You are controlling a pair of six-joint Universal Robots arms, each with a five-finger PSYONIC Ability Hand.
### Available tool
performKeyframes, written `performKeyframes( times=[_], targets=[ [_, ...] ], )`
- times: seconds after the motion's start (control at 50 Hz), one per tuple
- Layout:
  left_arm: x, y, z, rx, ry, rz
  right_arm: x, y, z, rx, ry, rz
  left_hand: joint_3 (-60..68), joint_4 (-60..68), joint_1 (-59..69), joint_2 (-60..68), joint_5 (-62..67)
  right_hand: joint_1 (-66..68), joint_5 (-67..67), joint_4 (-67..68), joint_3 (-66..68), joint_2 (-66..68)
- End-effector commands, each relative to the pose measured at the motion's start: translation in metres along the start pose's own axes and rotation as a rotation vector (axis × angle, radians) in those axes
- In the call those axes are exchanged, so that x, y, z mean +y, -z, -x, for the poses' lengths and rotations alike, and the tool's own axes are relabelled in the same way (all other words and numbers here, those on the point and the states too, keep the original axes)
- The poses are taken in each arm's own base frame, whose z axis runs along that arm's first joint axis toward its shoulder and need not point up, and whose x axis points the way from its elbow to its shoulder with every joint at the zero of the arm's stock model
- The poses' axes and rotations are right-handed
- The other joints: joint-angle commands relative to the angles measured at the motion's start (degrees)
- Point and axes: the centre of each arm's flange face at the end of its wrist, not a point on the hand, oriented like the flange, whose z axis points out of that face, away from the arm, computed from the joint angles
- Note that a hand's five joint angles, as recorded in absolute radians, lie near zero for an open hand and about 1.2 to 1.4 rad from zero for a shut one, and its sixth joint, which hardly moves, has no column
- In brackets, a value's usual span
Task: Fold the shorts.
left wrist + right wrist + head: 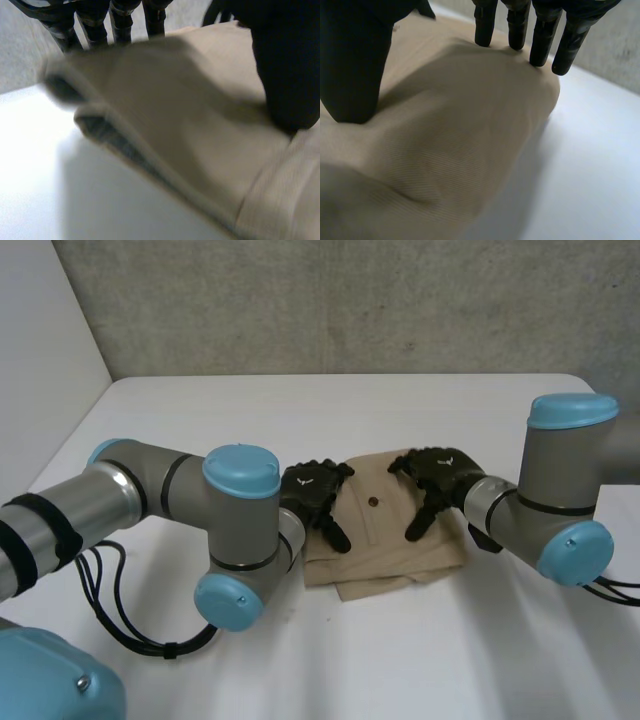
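Left hand: the left hand point(312, 490) lies palm down on the left side of the shorts point(385, 545), wrist bent low, knuckles toward the far side of the shorts.
Left hand state: wide. Its own wrist view shows the left fingers point(120, 22) straight and side by side, tips against the outer edge of the shorts. The left thumb point(285, 75) is planted on the cloth well apart from them. Nothing is pinched between thumb and fingers.
Left arm: the left arm point(150, 490) reaches in from the left of the shorts, its elbow joint just beside the shorts' left edge.
Shorts: tan and already doubled over, flat on the white desk point(300, 410) between the two hands. A lower layer sticks out past the upper one along the near side. A small dark button point(372, 503) shows on the top layer, between the hands. In both wrist views the cloth humps up between thumb and fingers, and the left wrist view shows stacked layers at the shorts' edge.
Right hand: the right hand point(438, 478) rests palm down on the right side of the shorts, across the button from the left hand.
Right hand state: wide. The right fingers point(542, 35) are straight, tips down on the outer edge of the shorts where cloth meets desk. The right thumb point(355, 65) presses the cloth well apart from them.
Right arm: the right arm point(560, 490) comes in from the right of the shorts, forearm angled down to the hand.
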Motion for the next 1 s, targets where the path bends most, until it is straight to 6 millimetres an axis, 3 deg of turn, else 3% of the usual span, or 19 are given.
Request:
performKeyframes(
  times=[0.02,0.14,0.22,0.28,0.32,0.46,0.48,0.54,0.62,0.7,0.78,0.88,1.0],
  targets=[
    [0.008,-0.007,0.006,-0.008,-0.108,0.038,0.024,-0.006,-0.007,0.071,0.155,0.125,-0.32,0.17,0.97,0.43,-0.84,-0.95,-3.96,-3.41,-2.35,-2.53],
    [0.003,-0.010,0.008,-0.011,-0.170,0.030,0.021,-0.005,-0.011,0.097,0.188,0.122,-0.49,0.00,0.80,0.27,-1.01,-0.95,-3.96,-3.41,-2.35,-2.53],
    [-0.006,-0.006,0.004,-0.003,-0.171,0.014,0.008,0.001,-0.008,0.100,0.199,0.080,-0.99,-0.50,0.30,-0.24,-1.51,-0.95,-3.96,-3.41,-2.35,-2.53],
    [-0.031,0.004,-0.001,0.005,-0.166,-0.039,-0.010,0.008,-0.009,0.121,0.201,0.014,-1.16,-0.67,0.13,-0.41,-1.68,-0.95,-3.96,-3.41,-2.35,-2.53],
    [-0.060,0.018,-0.006,0.012,-0.152,-0.105,-0.031,0.017,-0.012,0.146,0.183,-0.069,-1.49,-1.00,-0.20,-0.74,-2.01,-0.95,-3.96,-3.41,-2.35,-2.53],
    [-0.132,0.060,-0.002,-0.002,-0.106,-0.268,-0.108,0.060,-0.023,0.233,0.072,-0.367,-2.00,-1.51,-0.71,-1.25,-2.52,-0.95,-3.96,-3.41,-2.35,-2.53],
    [-0.146,0.072,0.000,-0.009,-0.103,-0.303,-0.115,0.065,-0.024,0.246,0.062,-0.395,-2.17,-1.68,-0.88,-1.41,-2.69,-0.95,-3.96,-3.41,-2.35,-2.53],
    [-0.165,0.090,0.010,-0.035,-0.096,-0.343,-0.140,0.089,-0.030,0.308,0.023,-0.483,-2.17,-1.68,-0.88,-1.42,-2.69,-0.95,-3.96,-3.41,-2.35,-2.53],
    [-0.190,0.121,0.041,-0.122,-0.083,-0.391,-0.163,0.122,-0.035,0.394,0.011,-0.557,-1.66,-1.17,-0.38,-0.91,-2.19,-0.95,-3.96,-3.41,-2.35,-2.53],
    [-0.205,0.156,0.079,-0.264,-0.054,-0.385,-0.166,0.143,-0.034,0.435,0.001,-0.544,-1.83,-1.34,-0.54,-1.08,-2.35,-0.95,-3.96,-3.41,-2.35,-2.53],
    [-0.203,0.176,0.092,-0.301,-0.014,-0.322,-0.162,0.166,-0.028,0.440,-0.009,-0.488,-2.17,-1.68,-0.88,-1.42,-2.69,-0.95,-3.96,-3.41,-2.35,-2.53],
    [-0.203,0.191,0.093,-0.290,0.041,-0.283,-0.160,0.178,-0.028,0.440,-0.011,-0.455,-2.21,-1.72,-0.93,-1.46,-2.74,-0.95,-3.96,-3.41,-2.35,-2.53],
    [-0.200,0.192,0.091,-0.271,0.054,-0.275,-0.155,0.181,-0.027,0.429,-0.024,-0.414,-2.21,-1.72,-0.93,-1.46,-2.74,-0.95,-3.96,-3.41,-2.35,-2.53]
  ],
)
